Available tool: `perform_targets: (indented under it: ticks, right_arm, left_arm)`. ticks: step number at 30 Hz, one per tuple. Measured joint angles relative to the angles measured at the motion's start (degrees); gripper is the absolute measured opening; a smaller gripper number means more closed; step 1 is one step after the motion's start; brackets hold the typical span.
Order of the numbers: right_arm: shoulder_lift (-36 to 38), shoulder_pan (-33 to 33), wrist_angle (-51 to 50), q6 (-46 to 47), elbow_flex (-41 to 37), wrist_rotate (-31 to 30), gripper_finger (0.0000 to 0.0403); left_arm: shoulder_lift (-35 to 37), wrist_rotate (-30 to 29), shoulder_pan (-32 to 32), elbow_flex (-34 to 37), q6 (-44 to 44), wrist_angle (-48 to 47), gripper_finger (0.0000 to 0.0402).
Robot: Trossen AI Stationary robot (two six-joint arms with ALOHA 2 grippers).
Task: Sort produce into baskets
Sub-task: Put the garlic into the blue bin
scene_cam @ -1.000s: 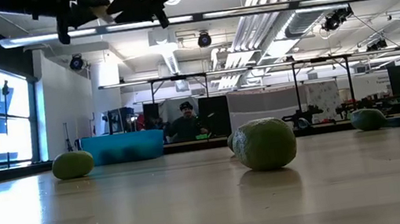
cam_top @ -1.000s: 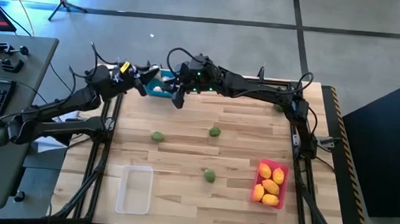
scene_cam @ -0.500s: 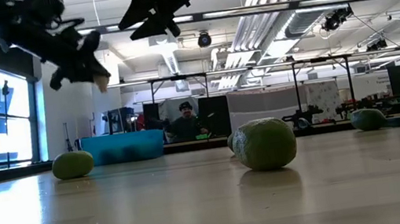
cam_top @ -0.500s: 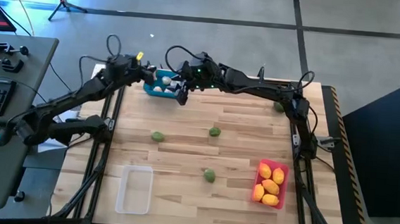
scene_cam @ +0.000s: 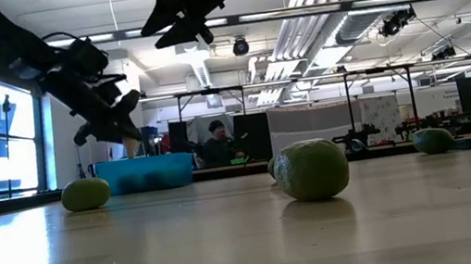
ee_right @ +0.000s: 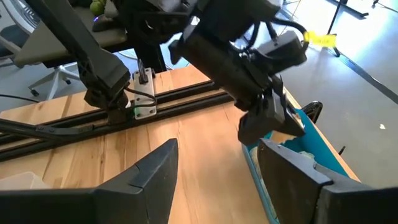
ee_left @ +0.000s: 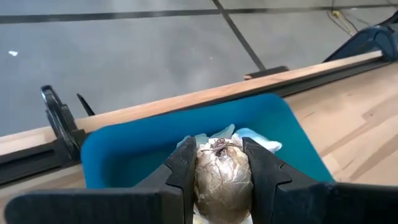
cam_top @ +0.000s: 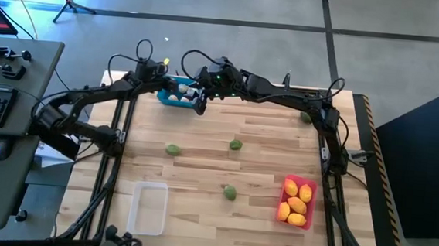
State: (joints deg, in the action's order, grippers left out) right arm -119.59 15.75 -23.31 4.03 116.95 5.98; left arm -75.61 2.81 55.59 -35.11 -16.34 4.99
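Note:
The blue basket [cam_top: 176,95] stands at the table's far left edge with whitish bulbs [ee_left: 252,138] inside. My left gripper [cam_top: 166,84] hangs just above it [scene_cam: 130,144], shut on a garlic bulb [ee_left: 222,177]. My right gripper [cam_top: 200,102] hovers higher, over the basket's right end, open with nothing between its fingers [ee_right: 217,180]. Green fruits [cam_top: 173,149], [cam_top: 236,145], [cam_top: 230,192] lie on the table's middle. The red basket [cam_top: 309,185] holds several yellow fruits. My left gripper pinches the garlic bulb's two sides [ee_left: 202,180] between its two fingers [ee_left: 264,171]. The fingers slant down from the table's left side over the blue basket [ee_left: 124,149]. The bulb is lifted clear, above the basket's inside.
A clear basket [cam_top: 148,207] sits near the front left. One more green fruit [cam_top: 306,117] lies at the far right by the right arm's base. Bare wood lies between the fruits. A person [scene_cam: 219,144] sits in the room beyond the table.
My left gripper has come down from high above the table to just over the blue basket, tipping its fingers downward, with the garlic bulb still between them.

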Motion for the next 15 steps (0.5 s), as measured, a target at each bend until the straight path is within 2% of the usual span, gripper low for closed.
perform_targets:
  ticks: [7,15]
  right_arm:
    - [0.0,0.0,0.0,0.0,0.0,0.0,0.0211]
    - [0.0,0.0,0.0,0.0,0.0,0.0,0.0211]
  left_arm:
    - [-3.0,0.1,0.0,0.0,0.1,0.8,0.0095]
    - [-2.9,0.1,-0.2,0.0,-1.0,0.9,0.0176]
